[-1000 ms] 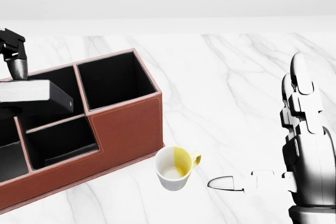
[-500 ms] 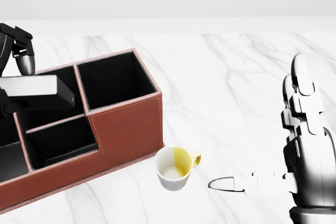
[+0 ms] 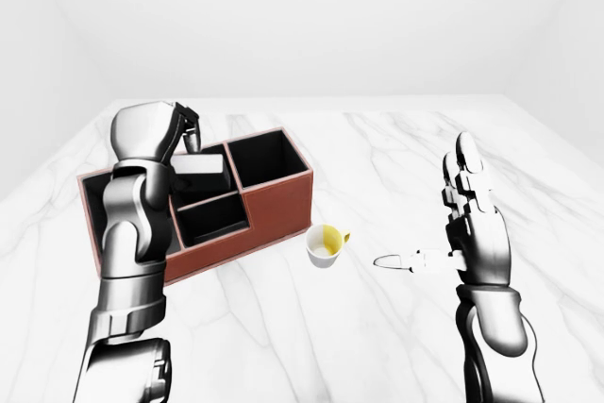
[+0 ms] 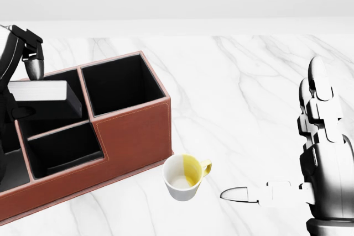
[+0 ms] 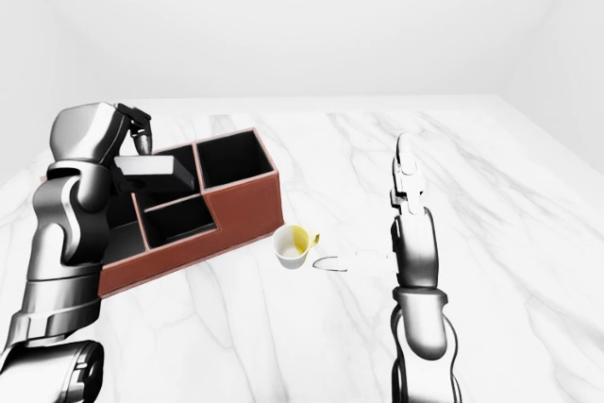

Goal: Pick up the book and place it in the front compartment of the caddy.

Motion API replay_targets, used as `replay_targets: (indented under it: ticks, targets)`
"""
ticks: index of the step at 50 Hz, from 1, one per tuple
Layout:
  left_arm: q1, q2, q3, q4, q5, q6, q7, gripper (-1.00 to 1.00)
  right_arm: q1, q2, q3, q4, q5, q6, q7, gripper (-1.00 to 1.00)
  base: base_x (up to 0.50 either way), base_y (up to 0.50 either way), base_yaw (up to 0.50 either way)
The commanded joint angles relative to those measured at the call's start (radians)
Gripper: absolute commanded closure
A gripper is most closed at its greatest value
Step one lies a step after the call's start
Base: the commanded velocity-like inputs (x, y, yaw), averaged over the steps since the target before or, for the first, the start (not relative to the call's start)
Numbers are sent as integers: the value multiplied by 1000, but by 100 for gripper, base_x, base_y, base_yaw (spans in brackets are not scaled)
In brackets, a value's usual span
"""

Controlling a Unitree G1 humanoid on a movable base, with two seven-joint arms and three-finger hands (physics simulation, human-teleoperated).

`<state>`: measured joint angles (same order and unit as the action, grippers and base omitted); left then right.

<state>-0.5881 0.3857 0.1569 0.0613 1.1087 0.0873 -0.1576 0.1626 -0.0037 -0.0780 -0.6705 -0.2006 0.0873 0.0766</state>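
A dark-covered book (image 4: 47, 99) with white page edges is gripped by my left hand (image 4: 26, 84), whose fingers (image 4: 34, 67) close over its top. The book hangs level over the middle cell of the reddish-brown caddy (image 4: 133, 131), left of the tall square cell (image 4: 119, 84) and above the low cell (image 4: 63, 147) in the head view. I cannot tell whether the book touches the caddy. My right hand (image 4: 287, 147) stands open at the right edge, fingers up, thumb (image 4: 238, 193) pointing left, holding nothing.
A white mug (image 4: 181, 178) with a yellow inside and handle rests on the marble table (image 4: 238, 81), just right of the caddy's lower corner. The thumb tip of my right hand is close to the mug's right side.
My left hand has shifted right and slightly up with the book, carrying it further over the caddy's middle cell. The right hand, mug and caddy have stayed put.
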Motion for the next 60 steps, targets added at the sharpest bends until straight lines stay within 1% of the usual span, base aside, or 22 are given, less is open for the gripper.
replay_targets:
  ticks: [1,4,5,7,8,10,11,12,13,17,21,24,29,37,43,47,51,60]
  targets:
    - [-6,-4,2,2,47,0,30,100,3,0,-3,2,-1,0,1,-100,0,0,0]
    - [-8,0,5,12,44,0,36,100,4,0,-2,2,-3,0,1,-100,0,0,0]
    - [4,-4,7,24,40,0,63,100,4,1,-1,4,-4,0,0,-100,0,0,0]
    - [-12,5,8,32,40,0,54,100,4,1,0,13,-4,0,-2,-100,0,0,0]
    - [3,0,8,46,35,0,84,100,4,0,0,14,-5,0,-2,-100,0,0,0]
    - [-16,8,7,51,33,0,67,100,4,1,3,10,-7,0,-2,-100,0,0,0]
    - [-20,10,7,57,33,0,71,100,4,1,4,9,-8,0,-2,-100,0,0,0]
    - [-8,1,9,75,21,0,107,100,4,1,4,10,-9,0,-2,-100,0,0,0]
    - [-9,0,7,86,15,0,118,100,4,1,5,9,-10,0,-2,-100,0,0,0]
    - [-32,9,1,125,8,0,135,100,7,1,5,-2,-12,0,-1,-100,0,0,0]
    - [-57,17,2,163,-3,0,179,100,8,2,4,6,-11,0,-2,-100,0,0,0]
    - [-67,14,-5,188,-12,0,204,100,7,1,7,15,-12,0,-3,-100,0,0,0]
    - [-74,8,-20,203,-7,0,205,100,7,0,5,12,-11,0,-2,-100,0,0,0]
    - [-94,4,-35,276,5,0,253,100,11,1,-2,21,-6,0,0,-100,0,0,0]
    - [-128,6,-51,385,16,0,310,100,11,0,-5,7,-6,0,5,-100,0,0,0]
    - [-165,6,-54,501,2,0,380,100,13,1,-7,5,-7,0,7,-100,0,0,0]
    - [-189,17,-65,568,-8,0,411,100,9,2,0,3,-13,0,6,-100,0,0,0]
    - [-189,17,-71,573,-13,0,413,100,13,1,0,2,-13,0,7,-100,0,0,0]
